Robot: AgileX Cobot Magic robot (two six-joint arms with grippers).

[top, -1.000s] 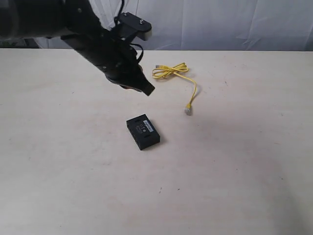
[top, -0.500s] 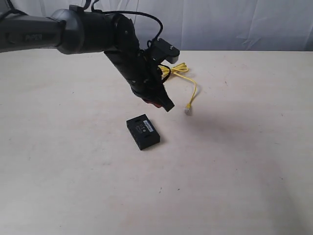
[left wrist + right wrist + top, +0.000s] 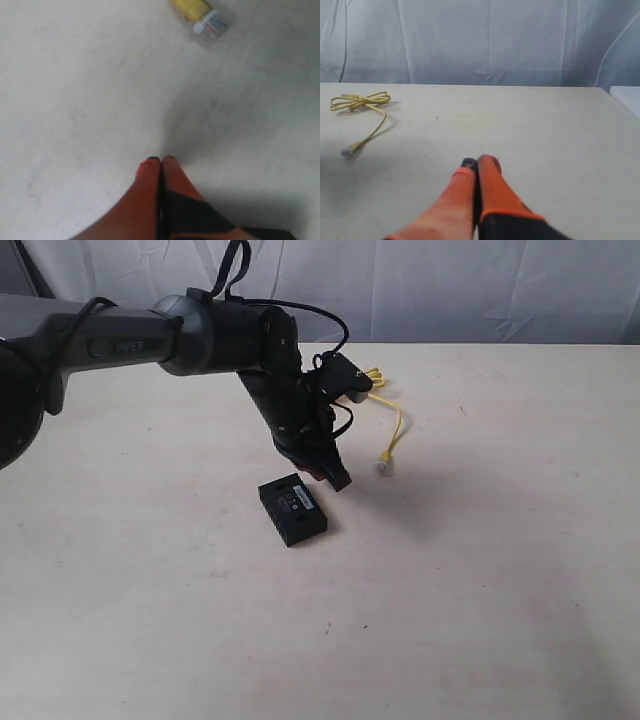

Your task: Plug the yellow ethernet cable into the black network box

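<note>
Nearest you on the surface [image 3: 480,570], the black network box [image 3: 293,509] lies flat, its long axis running diagonally from far-left to near-right. Just beyond its far edge your left hand [image 3: 338,482] hangs with its fingers pressed together, holding nothing. Past that, the yellow ethernet cable [image 3: 400,424] points its free plug toward you, the cord running away to a loop partly hidden behind the arm [image 3: 270,360]. Your right hand [image 3: 477,161] is also pinched together and empty, well apart from the cable.

Setting: a robot test bench in a lab, judged from the bare pale tabletop [image 3: 480,590], a creased white cloth backdrop [image 3: 450,290] (hung along the far edge), and a black robot arm [image 3: 130,340] reaching over it.
</note>
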